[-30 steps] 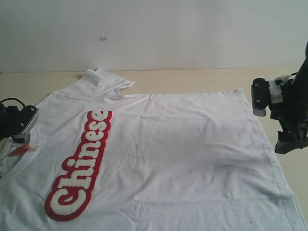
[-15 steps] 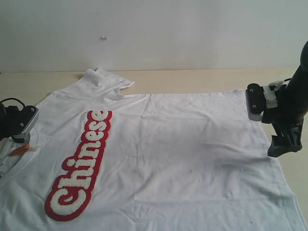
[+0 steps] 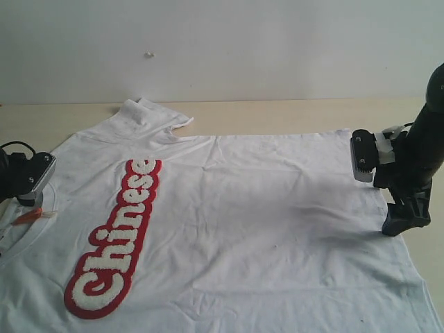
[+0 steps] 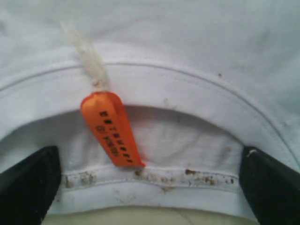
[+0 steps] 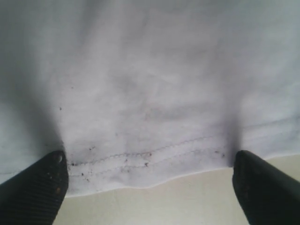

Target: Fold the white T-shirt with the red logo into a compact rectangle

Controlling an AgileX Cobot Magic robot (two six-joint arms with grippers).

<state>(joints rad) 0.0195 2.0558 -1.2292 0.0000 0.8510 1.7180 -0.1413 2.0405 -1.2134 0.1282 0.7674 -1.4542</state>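
Observation:
The white T-shirt (image 3: pixel 263 222) lies spread flat on the table, collar to the left and hem to the right. Its red logo (image 3: pixel 114 239) runs crosswise near the left front. My left gripper (image 4: pixel 150 187) stands open low over the ribbed collar (image 4: pixel 187 84), one finger on each side of the back neck seam, and the orange neck tag (image 4: pixel 112 129) lies just ahead of it. My right gripper (image 3: pixel 400 218) is open at the hem. In the right wrist view its fingertips (image 5: pixel 33 187) straddle the stitched hem edge (image 5: pixel 140 159), low over or on the cloth.
The beige table (image 3: pixel 291 114) shows as a bare strip behind the shirt and to the right of the hem (image 3: pixel 433 243). One sleeve (image 3: pixel 149 114) lies folded at the back left. A white wall stands behind the table.
My right gripper has moved left and down, from beside the shirt to its hem edge. The left gripper and the shirt have not moved.

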